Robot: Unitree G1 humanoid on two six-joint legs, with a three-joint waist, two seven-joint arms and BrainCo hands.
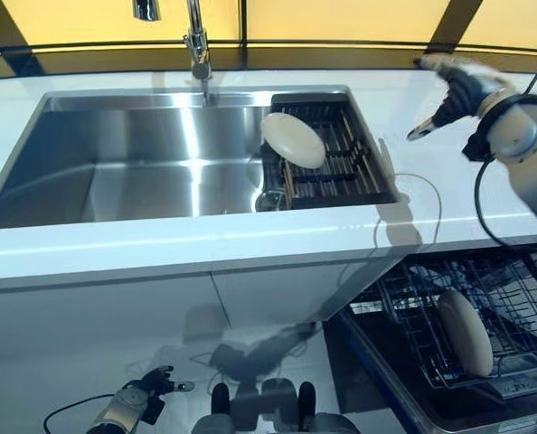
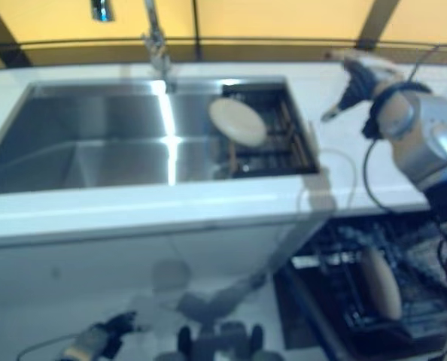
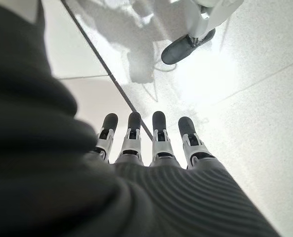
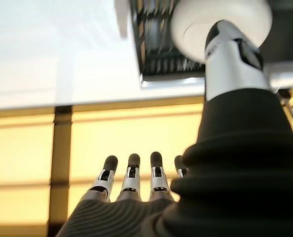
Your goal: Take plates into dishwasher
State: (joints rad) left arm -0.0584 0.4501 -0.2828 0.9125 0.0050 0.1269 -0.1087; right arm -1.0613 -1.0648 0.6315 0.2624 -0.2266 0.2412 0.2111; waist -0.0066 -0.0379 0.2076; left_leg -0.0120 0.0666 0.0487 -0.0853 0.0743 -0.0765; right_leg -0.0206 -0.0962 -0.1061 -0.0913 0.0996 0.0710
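Observation:
A cream plate (image 1: 293, 138) leans tilted in the dark rack (image 1: 350, 176) at the sink's right end; the right wrist view shows the same plate (image 4: 220, 23) behind the thumb. Another cream plate (image 1: 465, 332) stands on edge in the dishwasher's pulled-out wire basket (image 1: 404, 312) at lower right. My right hand (image 1: 458, 83) is raised over the white counter to the right of the rack, open, fingers straight, holding nothing. My left hand (image 1: 144, 391) hangs low by the floor at lower left, open and empty.
The steel sink (image 1: 133, 167) fills the middle, with a tap (image 1: 197, 43) at its back edge. White counter (image 1: 205, 244) runs along the front, white cabinet fronts below it. The open dishwasher takes up the lower right.

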